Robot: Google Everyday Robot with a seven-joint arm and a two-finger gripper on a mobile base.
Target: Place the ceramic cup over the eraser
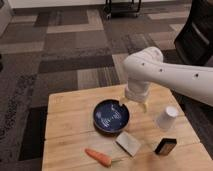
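Nearest the camera on a pale wooden table (pixel 65 107), an orange carrot (pixel 97 157) lies close to the front edge. To its right is a pale rectangular slab (pixel 128 143), set at an angle. Farther right, the eraser (pixel 165 146), a small black block with a brownish-orange edge, sits near the table's front right corner, uncovered and with nothing touching it.

Just behind the eraser, and apart from it, the ceramic cup (pixel 166 118) stands on the tabletop near the right edge. It is white and tapered, and nothing is in contact with it. Left of the cup, a dark blue patterned plate (pixel 111 116) occupies the middle of the table, behind the carrot and slab.

The robot's gripper (pixel 134 104) hangs over the table at the plate's far right rim, between the plate and the cup and clear of both. Its fingers are spread apart and hold nothing, and bare wood shows between them. The thick white arm (pixel 165 75) reaches in from the right and bends down to the wrist above the far half of the table.

Beyond the table is patchwork carpet (pixel 65 45) in greys and browns. A black wheeled cart (pixel 122 7) stands at the far wall, and a dark chair (pixel 197 35) is at the right edge.
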